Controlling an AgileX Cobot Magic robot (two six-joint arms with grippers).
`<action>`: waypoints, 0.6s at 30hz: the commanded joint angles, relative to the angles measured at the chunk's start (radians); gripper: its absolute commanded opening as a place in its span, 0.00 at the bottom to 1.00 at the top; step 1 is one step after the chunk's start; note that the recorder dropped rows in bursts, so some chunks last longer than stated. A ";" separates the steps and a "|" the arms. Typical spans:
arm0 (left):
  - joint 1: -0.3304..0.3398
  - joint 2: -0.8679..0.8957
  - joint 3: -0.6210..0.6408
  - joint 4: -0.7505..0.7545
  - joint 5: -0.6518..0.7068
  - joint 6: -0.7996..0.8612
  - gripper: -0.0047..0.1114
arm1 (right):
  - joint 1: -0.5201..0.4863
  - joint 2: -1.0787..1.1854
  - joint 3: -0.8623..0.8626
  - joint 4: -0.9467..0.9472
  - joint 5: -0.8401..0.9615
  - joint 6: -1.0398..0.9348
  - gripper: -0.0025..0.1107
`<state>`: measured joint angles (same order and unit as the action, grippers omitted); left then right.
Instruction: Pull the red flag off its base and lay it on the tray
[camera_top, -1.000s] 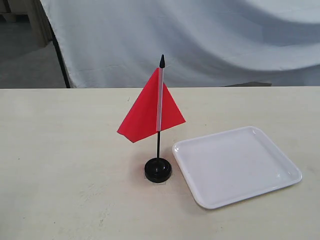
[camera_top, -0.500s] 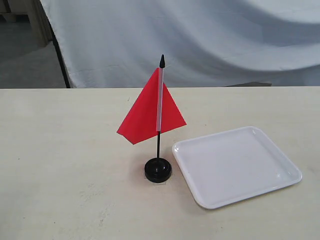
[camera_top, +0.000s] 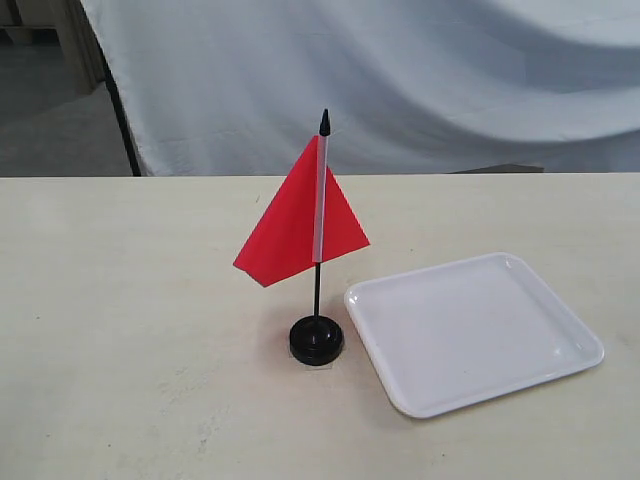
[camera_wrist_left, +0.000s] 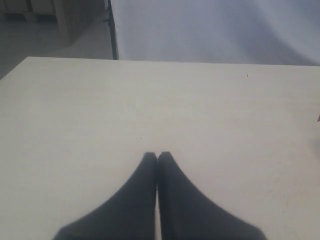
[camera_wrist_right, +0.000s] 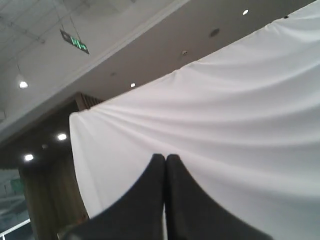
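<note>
Exterior: red flag upright in the base, pole running twelve-to-six, tray just beside at three o'clock. Left wrist: left gripper clenched, empty, over table, a red sliver in sight. Right wrist: right gripper clenched, facing curtain. The right looks likelier.

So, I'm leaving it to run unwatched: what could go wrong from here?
The small base may lift or tip with the red flag when its stick is pulled. The base stands close beside the tray, so a reaching claw could nudge it. The left claw and right claw are shut; they must open before gripping.
</note>
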<state>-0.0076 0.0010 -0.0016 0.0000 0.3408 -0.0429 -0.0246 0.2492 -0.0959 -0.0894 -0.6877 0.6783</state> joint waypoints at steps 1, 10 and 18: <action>-0.009 -0.001 0.002 0.000 0.001 0.001 0.04 | 0.003 0.254 -0.096 -0.123 -0.040 -0.024 0.02; -0.009 -0.001 0.002 0.000 0.001 0.001 0.04 | 0.005 0.948 -0.233 -0.485 -0.310 -0.031 0.02; -0.009 -0.001 0.002 0.000 0.001 0.001 0.04 | 0.092 1.468 -0.420 -0.647 -0.357 -0.126 0.02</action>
<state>-0.0076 0.0010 -0.0016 0.0000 0.3426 -0.0429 0.0237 1.5897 -0.4556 -0.6624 -1.0143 0.5839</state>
